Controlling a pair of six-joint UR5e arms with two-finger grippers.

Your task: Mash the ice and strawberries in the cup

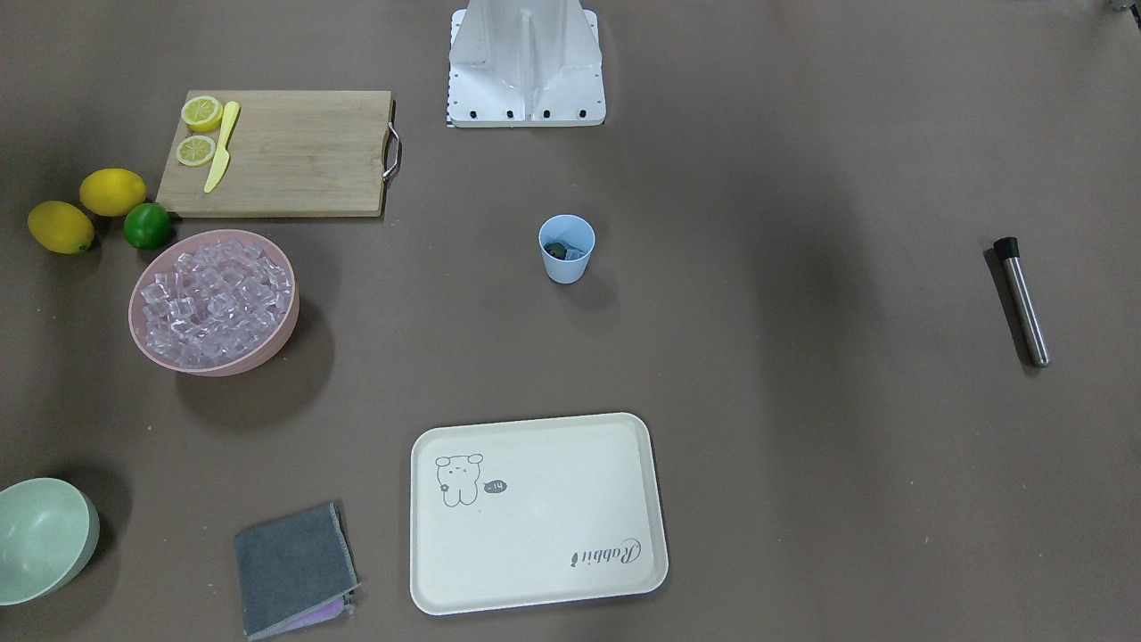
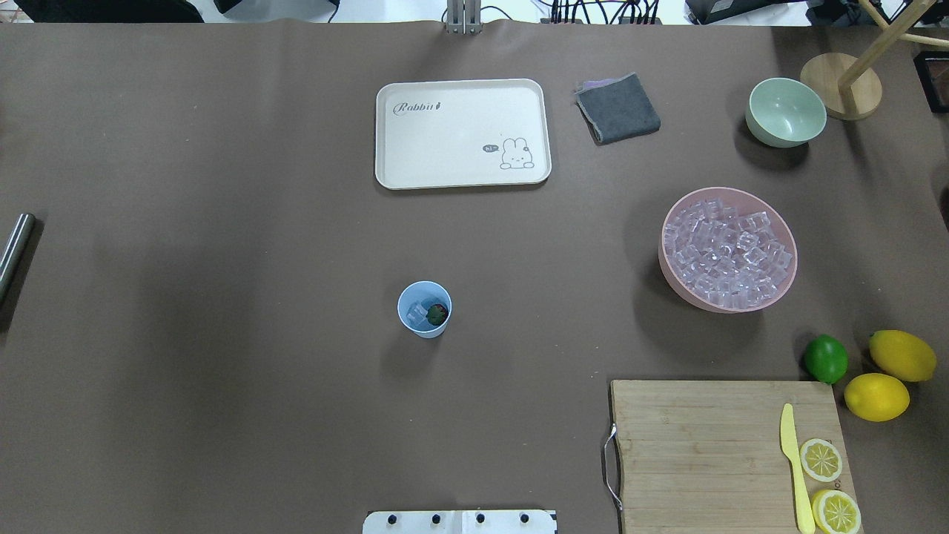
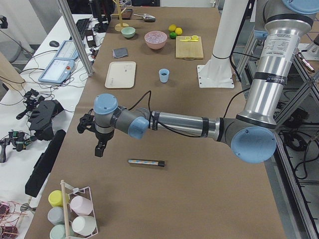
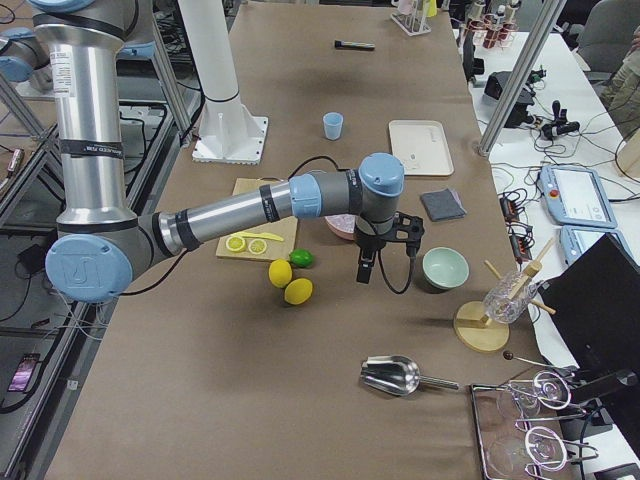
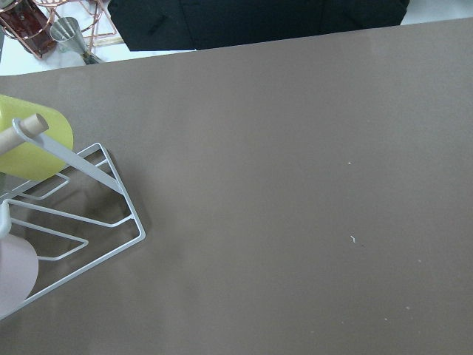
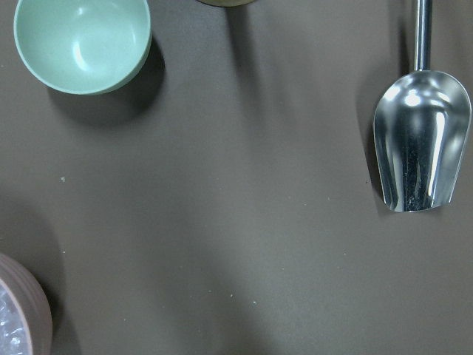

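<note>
Closure cannot be told for the left hand (image 3: 99, 149) or the right hand (image 4: 365, 272), both being seen only from the ends of the counter; nothing is seen held by either. The left hand is hung fingers-down near the muddler (image 3: 145, 162), which is laid flat. The right hand is hung between the pink bowl (image 1: 287, 325) and the pale-green bowl (image 4: 445, 268). The cup (image 2: 424, 310) is stood upright mid-counter, well apart from both, with the strawberry (image 2: 437, 314) and some ice (image 2: 416, 314) inside.

The muddler, round and smooth, is judged likely to roll or slip if pinched off-centre. The cup is braced by nothing, so it could be tipped by an off-axis press, and ice flicked out.

Counted: one cup, one strawberry, one muddler, two bowls, one tray (image 1: 535, 535), one cloth (image 1: 290, 566), one board (image 1: 303, 160), one knife (image 1: 220, 156), two lemon slices (image 1: 201, 113), two whole lemons (image 1: 112, 191), one lime (image 1: 147, 225), one scoop (image 6: 421, 140). The ice is too small to be counted in the cup and too plentiful in the pink bowl.
</note>
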